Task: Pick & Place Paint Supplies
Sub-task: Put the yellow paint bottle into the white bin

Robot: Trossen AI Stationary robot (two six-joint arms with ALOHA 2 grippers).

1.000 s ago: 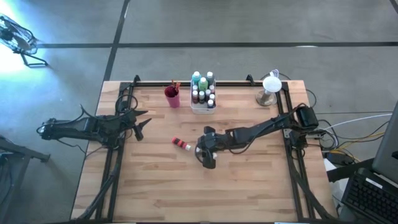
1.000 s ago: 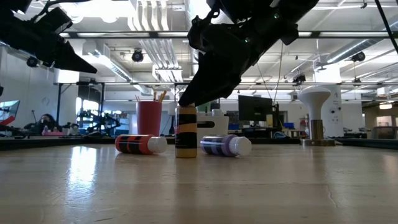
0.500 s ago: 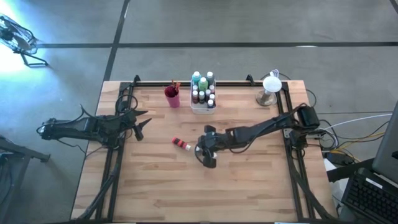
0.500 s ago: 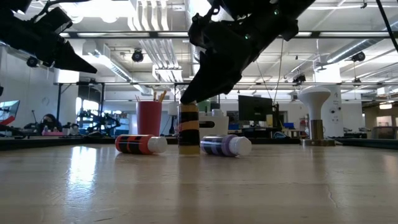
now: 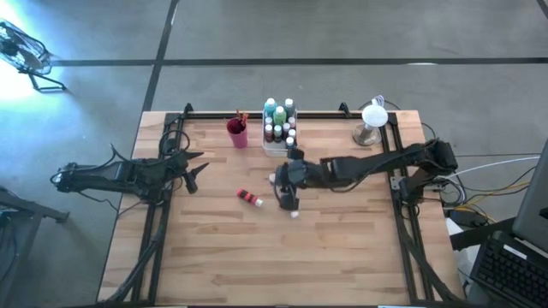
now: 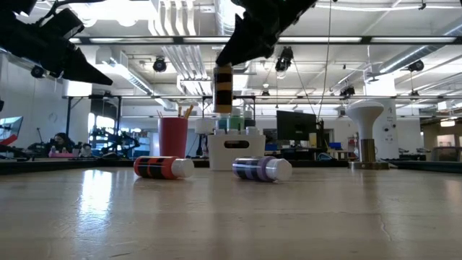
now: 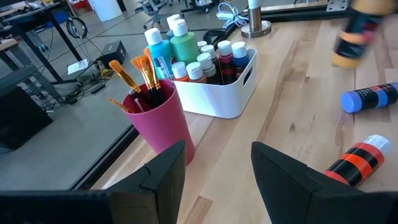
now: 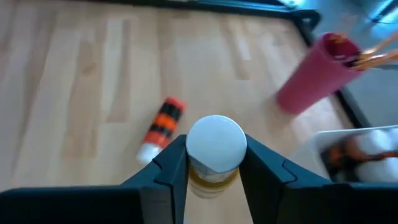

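The yellow bottle [image 6: 224, 88] has risen off the table, upright, clamped between the right fingers [image 8: 176, 163].

Our right hand [image 8: 211, 163] is raised clear above the desk [image 5: 342, 257] near its middle, fingers clamped, arm stretched in from the right edge. Our left hand [image 7: 214, 168] waits at the desk's left edge, fingers spread apart.

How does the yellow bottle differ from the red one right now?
The yellow bottle hangs upright in the air, clamped in the right gripper; the red bottle lies on its side on the table, untouched. Both have white caps and dark label bands.
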